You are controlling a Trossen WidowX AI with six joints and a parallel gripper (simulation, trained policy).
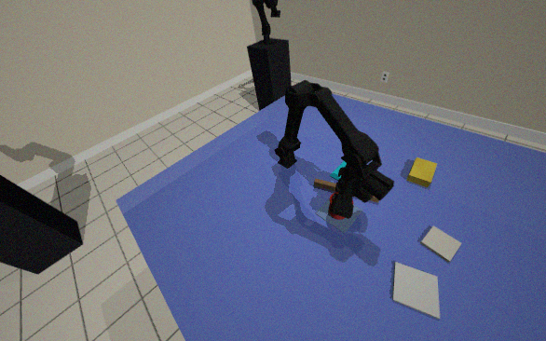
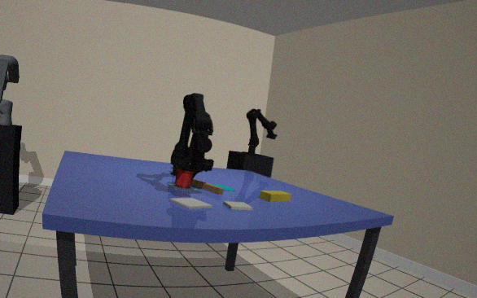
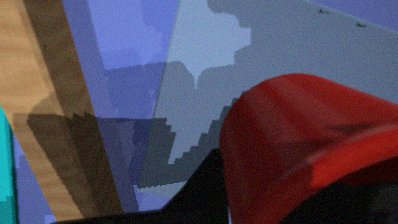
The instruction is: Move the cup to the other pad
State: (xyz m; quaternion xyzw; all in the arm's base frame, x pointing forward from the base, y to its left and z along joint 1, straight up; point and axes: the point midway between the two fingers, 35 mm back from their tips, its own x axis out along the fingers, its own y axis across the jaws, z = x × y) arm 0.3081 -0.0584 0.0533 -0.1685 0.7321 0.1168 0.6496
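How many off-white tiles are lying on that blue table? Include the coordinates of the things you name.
2. The larger off-white tile [image 1: 416, 290] [image 2: 190, 203] lies nearer the table's front edge in the top view; the smaller one [image 1: 441, 243] [image 2: 238, 205] lies between it and the yellow block [image 1: 422, 171] [image 2: 275, 195].

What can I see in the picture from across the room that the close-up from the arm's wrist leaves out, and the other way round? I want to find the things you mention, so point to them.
Only the exterior view shows the yellow block [image 2: 274, 196], the two white tiles [image 2: 190, 203] [image 2: 238, 205] and the table's legs.

Only the wrist view shows the wood grain on the brown bar [image 2: 214, 189] [image 3: 20, 70] clearly.

Both show that bar, the red cup [image 2: 184, 179] [image 3: 280, 120], the grey-blue pad [image 2: 195, 190] [image 3: 300, 50] and part of the turquoise piece [image 2: 224, 187] [image 3: 5, 170].
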